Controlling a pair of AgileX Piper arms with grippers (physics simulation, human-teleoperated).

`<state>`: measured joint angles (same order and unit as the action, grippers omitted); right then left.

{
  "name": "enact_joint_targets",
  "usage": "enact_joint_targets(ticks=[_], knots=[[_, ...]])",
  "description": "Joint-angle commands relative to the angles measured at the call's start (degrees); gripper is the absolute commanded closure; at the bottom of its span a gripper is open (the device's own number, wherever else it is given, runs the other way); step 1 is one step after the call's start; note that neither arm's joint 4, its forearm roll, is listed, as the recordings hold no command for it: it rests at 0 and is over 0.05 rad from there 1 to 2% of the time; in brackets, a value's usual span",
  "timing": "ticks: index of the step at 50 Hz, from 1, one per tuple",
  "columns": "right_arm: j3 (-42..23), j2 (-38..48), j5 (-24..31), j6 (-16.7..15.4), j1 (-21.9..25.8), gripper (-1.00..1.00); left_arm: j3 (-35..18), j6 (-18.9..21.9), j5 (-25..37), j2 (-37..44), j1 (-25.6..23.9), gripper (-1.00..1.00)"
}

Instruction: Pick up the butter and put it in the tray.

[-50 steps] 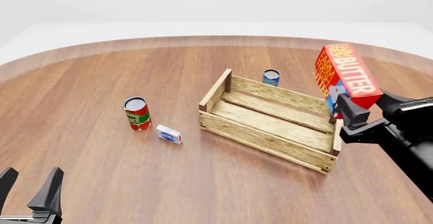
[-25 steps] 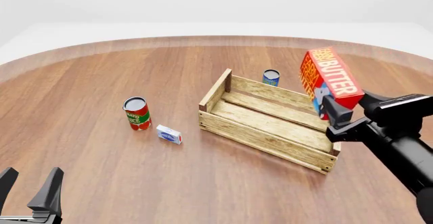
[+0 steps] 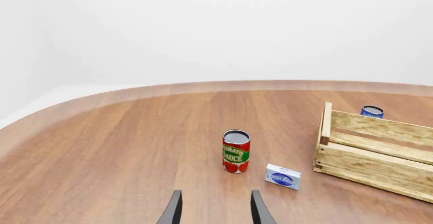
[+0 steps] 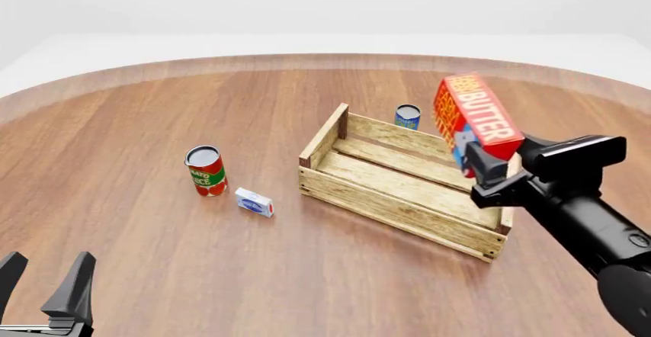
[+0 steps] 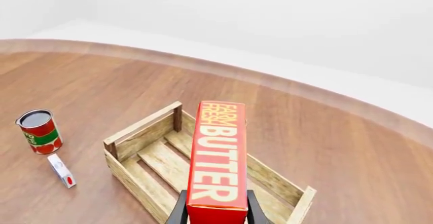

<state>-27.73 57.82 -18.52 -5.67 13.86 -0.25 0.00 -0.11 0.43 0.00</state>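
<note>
The tray stands on the wooden table and serves as reference. The butter is held in the air above the tray's right end, tilted, clear of the slats. The right gripper is clamped on the carton's lower end; in the front view only one dark finger shows against the red side.

The right wrist view supplies what the front view lacks: the butter seen along its orange lettered face, with a black finger pressed to each side at its near end, and the tray open beneath it, its floor slats bare.

A blue can stands just beyond the tray's far wall. A tomato sauce can stands upright well to the left of the tray, and a small white-and-blue box lies between that can and the tray, nearer the can. The left wrist view alone makes the can's label legible.

The left gripper is far to the tray's near left, at the front view's lower edge, its fingers spread with nothing between them; its own wrist view confirms the gap between the two fingertips.
</note>
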Motion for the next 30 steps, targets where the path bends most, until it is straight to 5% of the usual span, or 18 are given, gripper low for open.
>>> enact_joint_targets(ticks=[1,30], knots=[[-1.40,2.55,-2.39,1.25,0.74,1.00,0.00,0.00,0.00,0.00,0.00,-1.00],[-2.67,7.72,-5.08,1.51,1.45,1.00,0.00,0.00,0.00,0.00,0.00,-1.00]])
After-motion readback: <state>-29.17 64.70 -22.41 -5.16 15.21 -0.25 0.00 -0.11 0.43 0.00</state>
